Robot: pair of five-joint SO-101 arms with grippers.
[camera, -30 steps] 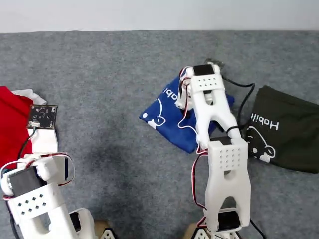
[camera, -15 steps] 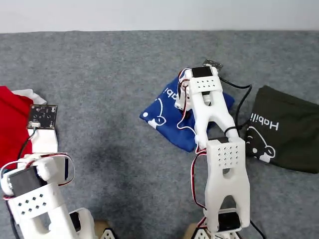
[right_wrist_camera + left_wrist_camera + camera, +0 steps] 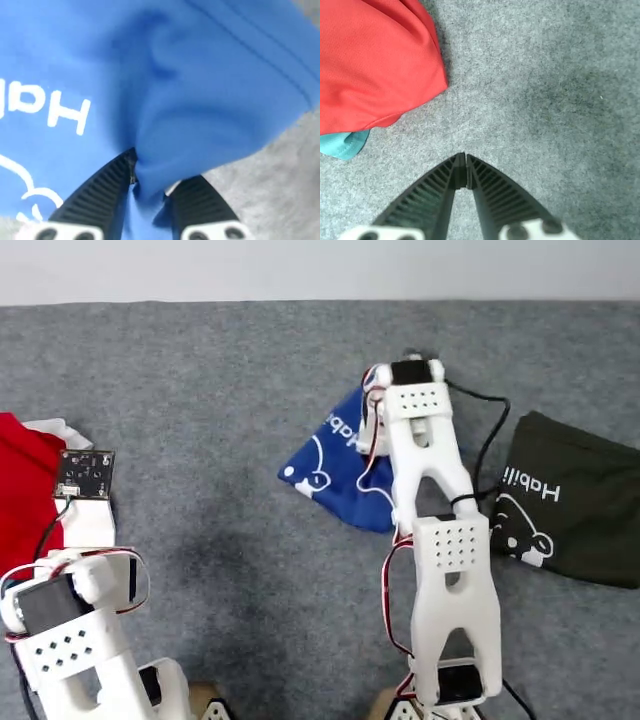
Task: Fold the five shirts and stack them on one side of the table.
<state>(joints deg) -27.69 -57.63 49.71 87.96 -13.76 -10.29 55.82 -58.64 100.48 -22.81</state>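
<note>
Blue shirt (image 3: 333, 466), pinched by right claw (image 3: 150, 172), lies diagonal, corner pointing left

right arm (image 3: 455, 570): white printed shells, hole-grid panels, black servo block behind gripper | wiring: red-white leads (image 3: 391, 585) looped alongside, black cable (image 3: 497, 425) off wrist end | left arm (image 3: 70, 640): same white shells, hole grid, black circuit board (image 3: 85, 473) at wrist end | fingers (image 3: 435, 192): black, ribbed, tapered; white bases, dark screws
</note>
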